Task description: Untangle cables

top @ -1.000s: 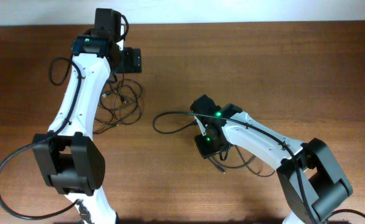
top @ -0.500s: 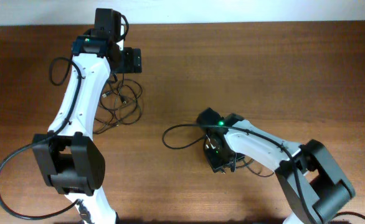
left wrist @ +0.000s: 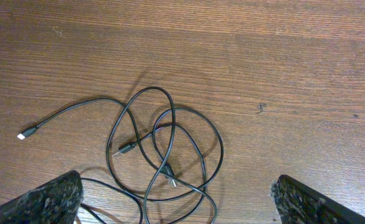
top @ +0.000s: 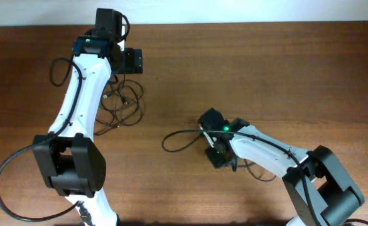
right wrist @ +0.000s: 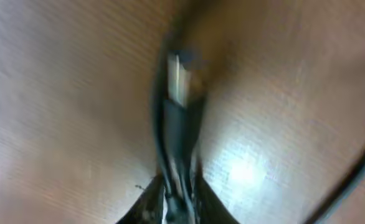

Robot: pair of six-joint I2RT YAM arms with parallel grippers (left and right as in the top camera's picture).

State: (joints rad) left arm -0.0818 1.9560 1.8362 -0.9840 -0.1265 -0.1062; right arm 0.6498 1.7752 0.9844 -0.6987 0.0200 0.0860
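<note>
Two tools, two jobs: our left tool (left wrist: 182,208) hangs spread wide directly above the knotted cables (left wrist: 164,155) on the tabletop (left wrist: 282,74), the nearer arm for that bundle, while our right tool (top: 218,156) looks pinched on a separate cord (top: 183,132), whose loop trails rightward away from the knot.

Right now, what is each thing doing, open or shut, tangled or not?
Left end effector: open, above the cable bunch.
Right end effector: looks shut on the loose cable's plug; view blurred.
Cable bunch: tangled loops, lying on the table.
Loose cable: one end pinched, loop resting on the table.
</note>
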